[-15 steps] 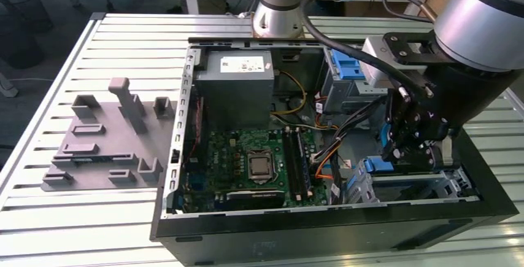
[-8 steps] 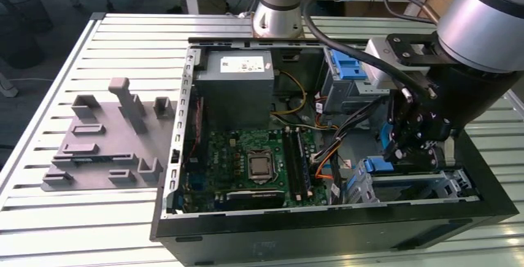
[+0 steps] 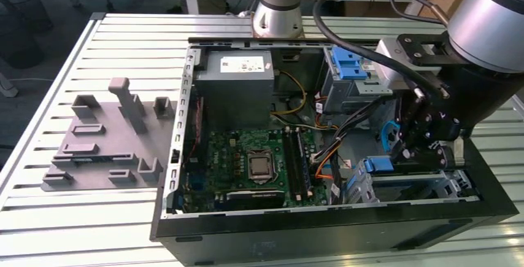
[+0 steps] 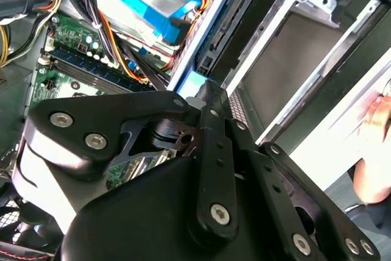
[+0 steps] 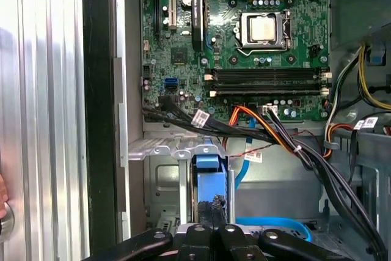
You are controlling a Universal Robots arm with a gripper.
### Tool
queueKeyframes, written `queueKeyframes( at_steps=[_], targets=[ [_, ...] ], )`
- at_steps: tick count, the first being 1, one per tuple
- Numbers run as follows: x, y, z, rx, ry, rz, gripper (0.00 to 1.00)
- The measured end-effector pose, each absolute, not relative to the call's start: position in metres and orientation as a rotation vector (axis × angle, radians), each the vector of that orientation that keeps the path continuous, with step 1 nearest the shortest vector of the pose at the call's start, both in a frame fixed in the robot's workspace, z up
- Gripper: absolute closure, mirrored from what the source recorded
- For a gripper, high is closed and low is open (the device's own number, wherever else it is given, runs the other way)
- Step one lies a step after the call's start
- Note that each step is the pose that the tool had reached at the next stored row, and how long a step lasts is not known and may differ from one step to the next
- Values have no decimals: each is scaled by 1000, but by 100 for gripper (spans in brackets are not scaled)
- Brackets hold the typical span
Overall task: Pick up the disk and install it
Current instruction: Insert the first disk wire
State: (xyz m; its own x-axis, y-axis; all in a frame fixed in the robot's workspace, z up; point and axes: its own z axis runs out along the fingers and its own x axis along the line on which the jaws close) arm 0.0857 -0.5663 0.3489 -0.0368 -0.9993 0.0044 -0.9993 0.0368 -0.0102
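The disk point(image 3: 378, 165) stands on edge in the silver drive cage point(image 3: 448, 184) at the front corner of the open computer case, on the exterior view's right. Its blue-railed end point(image 5: 208, 166) faces up out of the slot, and a pale blue patch of it point(image 4: 192, 81) shows in the second wrist view. My gripper point(image 3: 407, 156) reaches down into the case right over that end. In both wrist views the black fingers point(image 5: 211, 207) sit close together on the middle of the blue end point(image 4: 209, 93), not around its sides. The disk's lower part is hidden in the cage.
Orange and black cables point(image 5: 269, 128) run past the cage beside the motherboard point(image 3: 254, 162). A grey power supply point(image 3: 235, 73) and a second cage with a blue latch point(image 3: 354, 70) stand at the back of the case. A grey fixture plate point(image 3: 107, 144) lies on the slatted table. A person's hand point(image 4: 376, 145) is beside the case.
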Motion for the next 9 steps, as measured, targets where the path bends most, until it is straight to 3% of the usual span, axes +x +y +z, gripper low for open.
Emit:
queueKeyframes(
  at_steps=[9],
  targets=[
    [100, -566, 349, -2178, 2259, -16, 89]
  ],
)
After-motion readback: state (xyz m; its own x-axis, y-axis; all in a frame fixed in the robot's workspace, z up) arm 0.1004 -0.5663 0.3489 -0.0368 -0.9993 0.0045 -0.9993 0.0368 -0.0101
